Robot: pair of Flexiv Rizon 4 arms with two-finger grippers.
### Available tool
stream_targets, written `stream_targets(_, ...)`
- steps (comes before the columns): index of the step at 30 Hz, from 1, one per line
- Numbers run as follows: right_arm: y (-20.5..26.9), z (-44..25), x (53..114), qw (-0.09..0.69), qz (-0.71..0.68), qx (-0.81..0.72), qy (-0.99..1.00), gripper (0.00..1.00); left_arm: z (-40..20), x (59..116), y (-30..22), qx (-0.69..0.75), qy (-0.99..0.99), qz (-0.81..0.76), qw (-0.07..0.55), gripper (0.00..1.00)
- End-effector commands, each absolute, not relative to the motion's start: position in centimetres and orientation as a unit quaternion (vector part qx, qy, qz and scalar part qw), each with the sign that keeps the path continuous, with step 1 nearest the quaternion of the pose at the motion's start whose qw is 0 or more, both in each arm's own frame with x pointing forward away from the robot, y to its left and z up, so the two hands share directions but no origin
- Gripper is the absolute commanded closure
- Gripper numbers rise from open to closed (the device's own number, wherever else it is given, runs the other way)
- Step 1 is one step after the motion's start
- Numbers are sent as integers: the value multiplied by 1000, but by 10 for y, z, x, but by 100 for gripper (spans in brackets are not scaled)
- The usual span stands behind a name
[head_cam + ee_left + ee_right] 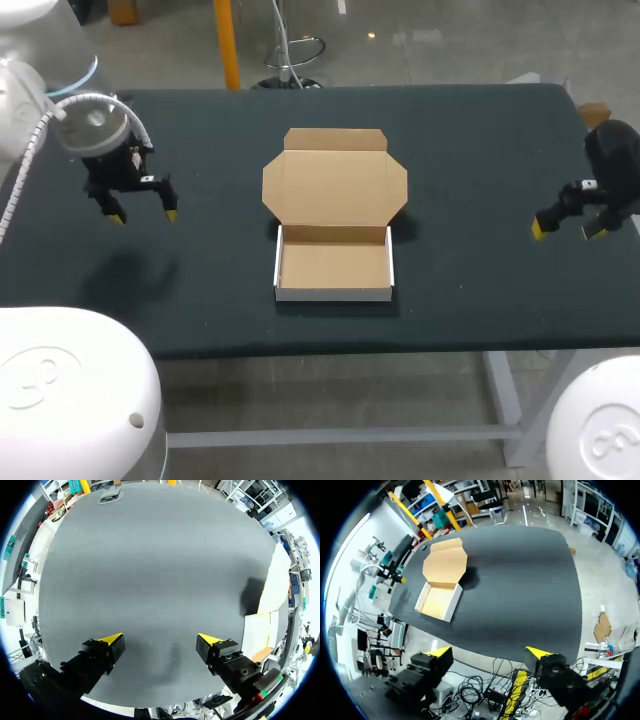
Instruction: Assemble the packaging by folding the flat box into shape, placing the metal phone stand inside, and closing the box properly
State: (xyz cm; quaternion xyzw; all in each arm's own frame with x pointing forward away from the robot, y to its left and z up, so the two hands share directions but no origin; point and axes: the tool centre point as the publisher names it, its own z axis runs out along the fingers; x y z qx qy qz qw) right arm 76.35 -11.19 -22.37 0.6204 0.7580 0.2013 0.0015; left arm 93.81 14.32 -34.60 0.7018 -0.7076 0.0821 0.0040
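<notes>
A cardboard box [334,262] with white outer walls sits formed in the middle of the table, its tray empty and its brown lid [335,185] lying back flat toward the far side. The right wrist view shows the box [439,601] far ahead of the gripper. In the left wrist view only the box's edge [262,630] shows off to the side. My left gripper [141,209] hangs open over the table's left part. My right gripper [567,227] is open near the right edge. The metal phone stand shows at the top left of the left wrist view.
The dark table [470,170] is bare around the box. Its front edge runs close below the box, and the right gripper hovers near the right edge.
</notes>
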Motion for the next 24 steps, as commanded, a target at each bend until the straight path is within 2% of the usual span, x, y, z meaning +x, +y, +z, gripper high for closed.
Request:
stream_targets(1, -112, -221, 763, -1, 200, 620, 759, 0, -355, 959, 142, 702, -710, 52, 20, 0)
stream_targets(9, -112, -221, 763, -1, 200, 620, 759, 0, -363, 981, 150, 714, -699, 34, 8, 0)
stream_targets(24, -112, -221, 763, -1, 200, 620, 759, 0, -363, 981, 150, 714, -699, 34, 8, 0)
